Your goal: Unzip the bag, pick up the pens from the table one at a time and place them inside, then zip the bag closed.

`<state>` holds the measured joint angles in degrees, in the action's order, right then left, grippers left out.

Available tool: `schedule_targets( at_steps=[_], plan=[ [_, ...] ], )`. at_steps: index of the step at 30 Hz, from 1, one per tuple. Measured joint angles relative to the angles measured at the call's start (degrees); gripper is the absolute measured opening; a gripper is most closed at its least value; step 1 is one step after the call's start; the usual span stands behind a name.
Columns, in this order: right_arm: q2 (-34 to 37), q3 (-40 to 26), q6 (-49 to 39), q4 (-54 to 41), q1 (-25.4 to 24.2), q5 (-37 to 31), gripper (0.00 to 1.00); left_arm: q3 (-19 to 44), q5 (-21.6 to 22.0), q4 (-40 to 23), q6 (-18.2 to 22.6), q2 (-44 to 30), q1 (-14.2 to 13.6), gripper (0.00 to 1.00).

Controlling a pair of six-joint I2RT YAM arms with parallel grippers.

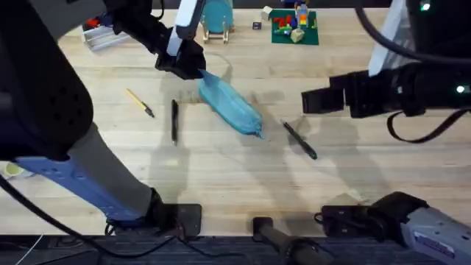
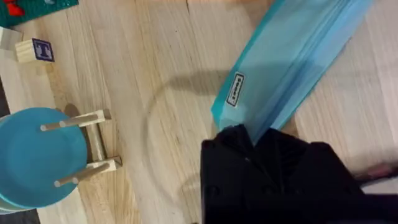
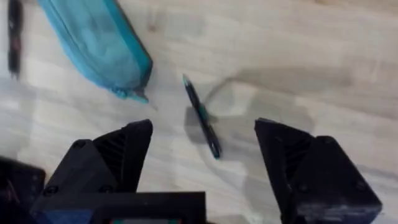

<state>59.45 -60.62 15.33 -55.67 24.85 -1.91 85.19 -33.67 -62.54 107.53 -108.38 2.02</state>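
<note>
Bag: the light blue-teal pouch (image 1: 229, 105) is lying slantwise near the middle of the table (image 1: 221, 162), 1 end under the left gripper, the other end pointing toward the right-hand pen.
Bag handling: it is looking soft, light and floppy, so it is likely sagging or sliding when pulled; judging from this, 1 end needs pinning while the zipper pull is drawn along. I cannot tell whether the zipper is open or closed.
Left gripper: the left gripper (image 1: 193, 68) is sitting on the far end of the bag; in the left wrist view the black fingers (image 2: 273, 168) are closing on the fabric corner, jaws narrow and holding cloth.
Label: a small white tab (image 2: 236, 89) is sewn near that corner, with dark lettering too small to read.
Pens: 2 slim black pens are lying flat, 1 (image 1: 174, 120) just beside the bag toward the left arm, 1 (image 1: 300, 140) beside the bag's near end. They are looking stiff, light and prone to rolling; a mid-shaft pinch seems best.
Right gripper: the right gripper (image 3: 202, 155) is hovering above the second pen (image 3: 202, 118), jaws spread wide, holding nothing.
Other things: a yellow stick (image 1: 140, 102), a teal disc on a wooden stand (image 2: 40, 155), a wooden block printed "T" (image 2: 35, 50).
</note>
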Motion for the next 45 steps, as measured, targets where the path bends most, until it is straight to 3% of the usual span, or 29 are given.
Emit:
schedule_targets(
  at_steps=[8, 19, 36, 45],
  plan=[
    [-5.4, 0.0, 0.2, -2.6, 3.1, 0.0, 0.998, 0.0, 0.0, 0.0, 0.0, 0.0, 0.0, 0.042],
    [-14.3, -0.1, 0.5, -4.0, 3.3, 3.1, 0.998, 0.0, 0.0, 0.3, 0.0, 0.0, 0.0, 0.042],
    [-14.0, -0.1, 0.8, -9.5, 5.1, 11.4, 0.998, 0.0, 0.0, 0.6, 0.0, 0.0, 0.0, 0.042],
    [-6.4, -0.1, 1.0, -9.1, 9.6, 11.8, 0.998, 0.0, 0.2, 0.8, 0.0, 0.0, -0.4, 0.043]
  ],
)
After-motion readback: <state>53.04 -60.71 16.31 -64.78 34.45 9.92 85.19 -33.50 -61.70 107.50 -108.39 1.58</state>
